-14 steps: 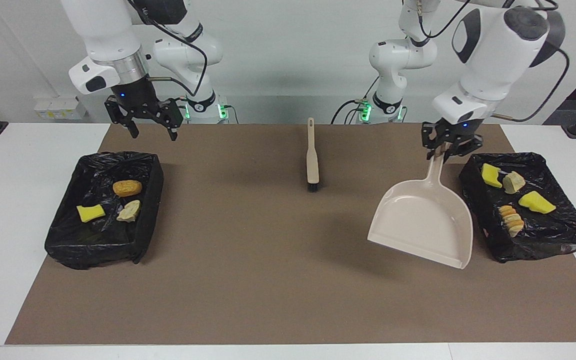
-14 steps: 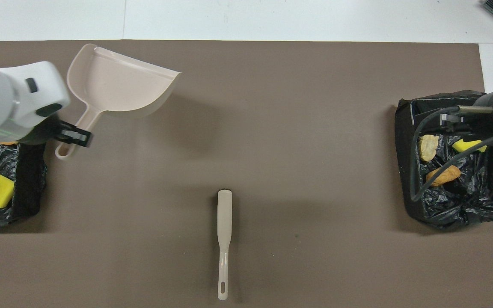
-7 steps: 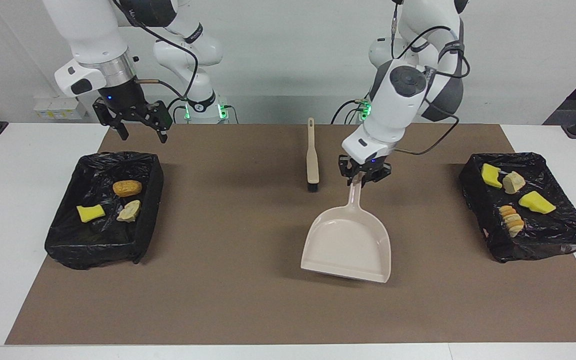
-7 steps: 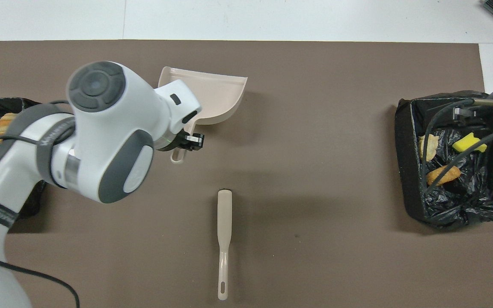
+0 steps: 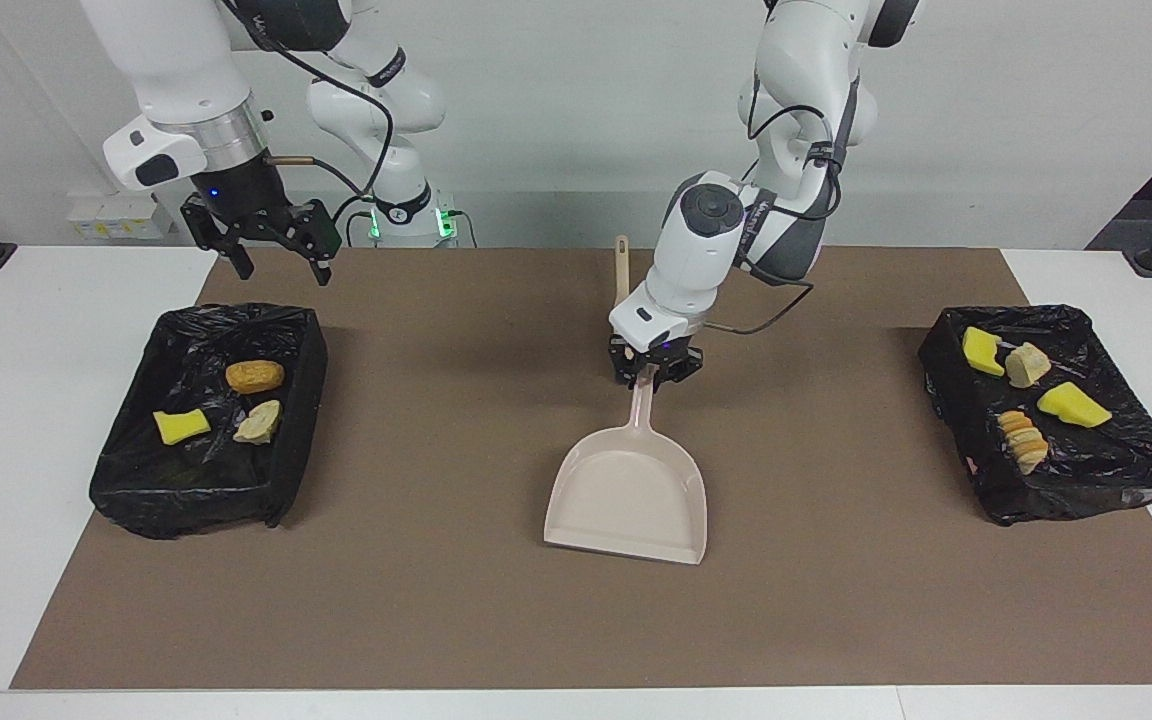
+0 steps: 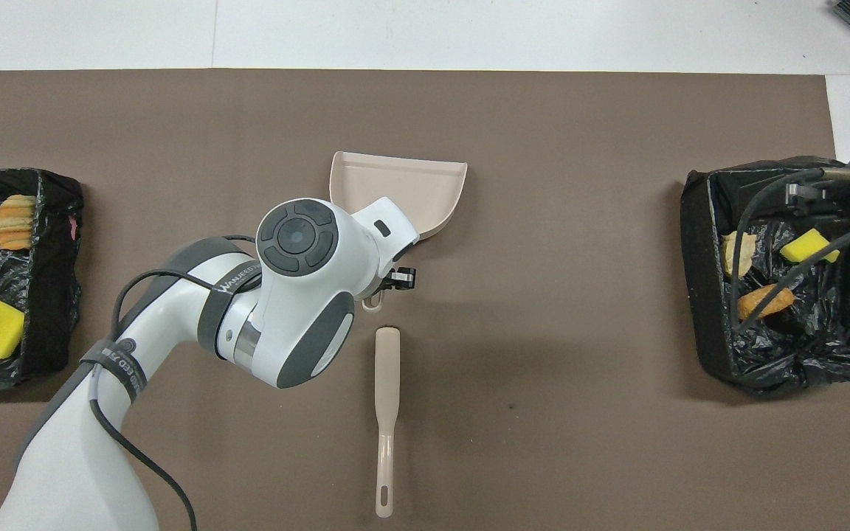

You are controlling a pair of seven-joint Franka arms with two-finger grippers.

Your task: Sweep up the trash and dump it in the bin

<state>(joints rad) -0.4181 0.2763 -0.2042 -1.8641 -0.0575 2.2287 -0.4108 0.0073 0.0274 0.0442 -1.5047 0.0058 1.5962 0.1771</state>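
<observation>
My left gripper (image 5: 653, 378) (image 6: 394, 280) is shut on the handle of the empty beige dustpan (image 5: 626, 495) (image 6: 395, 188), held low over the middle of the mat, mouth pointing away from the robots. Whether its lip touches the mat I cannot tell. The trash lies in two black-lined bins. The bin (image 5: 1076, 500) (image 6: 52, 295) at the left arm's end holds yellow sponge chunks (image 5: 1073, 404), a beige lump (image 5: 1026, 363) and a bread piece (image 5: 1022, 440). The bin (image 5: 186, 505) (image 6: 702, 295) at the right arm's end holds three scraps (image 5: 254, 376). My right gripper (image 5: 276, 255) hangs open above that bin's nearer edge.
The beige brush (image 5: 621, 270) (image 6: 387, 413) lies on the brown mat (image 5: 436, 600) nearer to the robots than the dustpan, its bristle end hidden by the left arm in the facing view. White table borders the mat.
The left arm carried the dustpan from beside the bin at its own end to the middle of the mat and lowered it. The right gripper drifted slightly toward its end of the table.
</observation>
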